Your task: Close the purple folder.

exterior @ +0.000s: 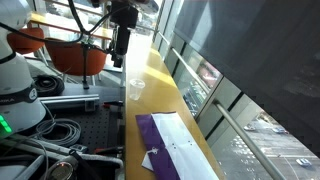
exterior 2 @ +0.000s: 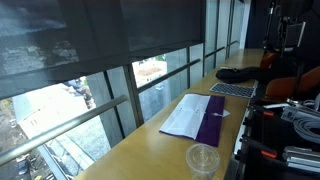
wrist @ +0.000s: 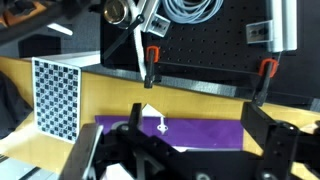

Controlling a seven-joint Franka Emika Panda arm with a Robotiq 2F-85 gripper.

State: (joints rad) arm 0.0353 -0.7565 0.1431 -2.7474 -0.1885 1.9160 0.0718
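Observation:
The purple folder point(exterior: 158, 140) lies open on the wooden table point(exterior: 150, 70), with white paper sheets point(exterior: 185, 142) on its window side. It also shows in an exterior view point(exterior 2: 215, 122) and in the wrist view point(wrist: 200, 132) as a purple strip. My gripper point(exterior: 122, 40) hangs high above the table, well back from the folder. In the wrist view its two black fingers point(wrist: 185, 150) stand wide apart with nothing between them. A small white card point(exterior: 152, 158) lies at the folder's near edge.
A clear plastic cup point(exterior: 135, 88) stands on the table beside the folder, also seen in an exterior view point(exterior 2: 203, 158). A checkerboard sheet point(wrist: 58, 97) and red clamps point(wrist: 153, 57) sit by the table edge. Windows border the table.

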